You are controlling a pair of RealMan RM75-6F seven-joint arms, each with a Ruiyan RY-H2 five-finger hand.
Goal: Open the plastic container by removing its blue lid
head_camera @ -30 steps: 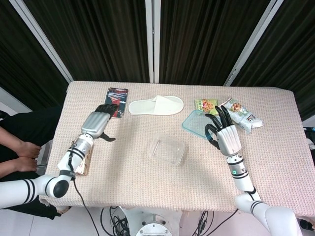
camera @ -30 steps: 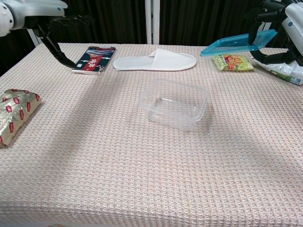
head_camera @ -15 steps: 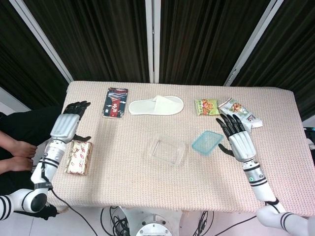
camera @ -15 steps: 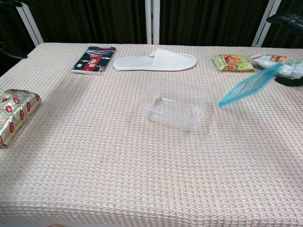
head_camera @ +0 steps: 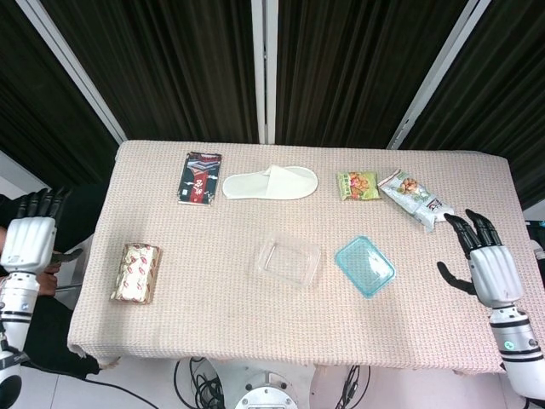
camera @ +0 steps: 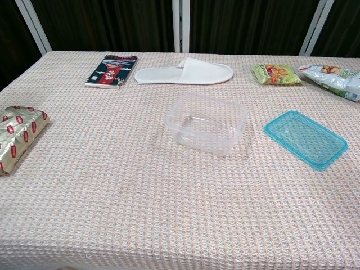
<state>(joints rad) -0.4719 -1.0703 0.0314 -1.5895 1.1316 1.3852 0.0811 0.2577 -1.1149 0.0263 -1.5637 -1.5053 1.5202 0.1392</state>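
Observation:
The clear plastic container (head_camera: pixel 289 260) (camera: pixel 207 124) stands open and empty at the table's middle. Its blue lid (head_camera: pixel 364 266) (camera: pixel 305 138) lies flat on the cloth just right of it, a small gap between them. My right hand (head_camera: pixel 483 262) hovers just inside the table's right edge, fingers spread, holding nothing, well clear of the lid. My left hand (head_camera: pixel 31 241) is off the table's left side, fingers apart and empty. Neither hand shows in the chest view.
A white slipper (head_camera: pixel 270 182) and a dark packet (head_camera: pixel 199 177) lie at the back. Two snack bags (head_camera: pixel 357 185) (head_camera: pixel 415 199) sit at the back right. A red-and-gold packet (head_camera: pixel 136 272) rests near the left edge. A person's arms (head_camera: pixel 25 273) show left of the table.
The lid has dropped from my right hand and now lies flat beside the container. Both hands have drawn outward, the left past its left edge, the right still inside its right edge.

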